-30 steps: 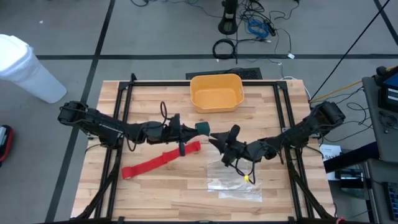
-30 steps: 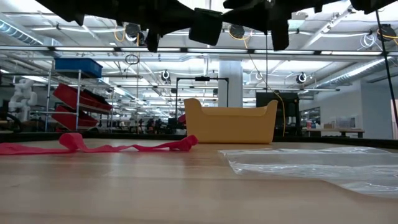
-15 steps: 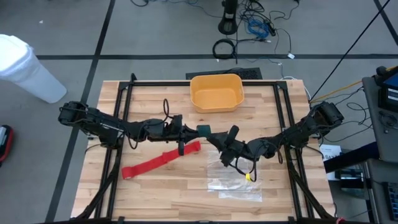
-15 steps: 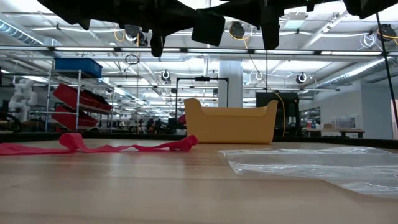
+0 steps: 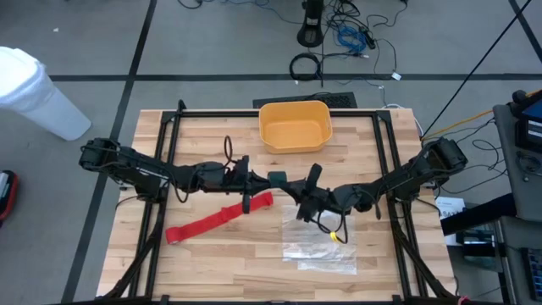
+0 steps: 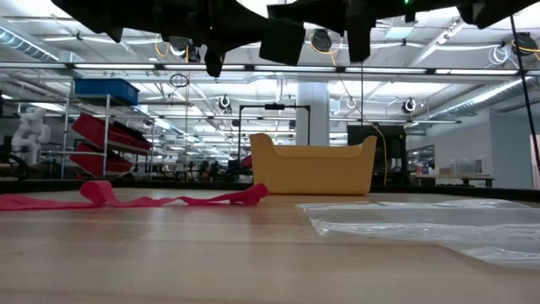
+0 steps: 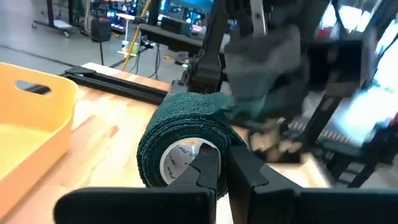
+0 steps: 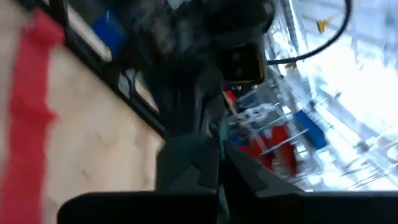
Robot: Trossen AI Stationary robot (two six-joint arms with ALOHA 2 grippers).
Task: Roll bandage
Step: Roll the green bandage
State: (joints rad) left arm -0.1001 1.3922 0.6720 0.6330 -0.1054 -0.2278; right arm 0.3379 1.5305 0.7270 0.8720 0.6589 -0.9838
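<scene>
Above mid-counter (image 5: 203,263), my left hand (image 5: 269,177) pinches a dark green bandage roll (image 7: 183,146) — my right hand (image 5: 298,188) nips its loose end, fingers pressed together. The red bandage (image 5: 218,219) lies flat and unrolled below the left arm, beside the clear plastic bag (image 5: 326,250).

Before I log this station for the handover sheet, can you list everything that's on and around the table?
Red bandage: one, bright red, lying flat as a strip on the table's left half.
Green roll: one, dark green, held above the table's middle.
Tub: one, yellow, at the table's far edge.
Plastic bag: one, clear, right of centre.
Table: one, light wood with a black frame.
Bin: one, white, on the floor to the left.
Left hand: dark, shut on the green roll.
Right hand: dark, at the roll's other side.
</scene>
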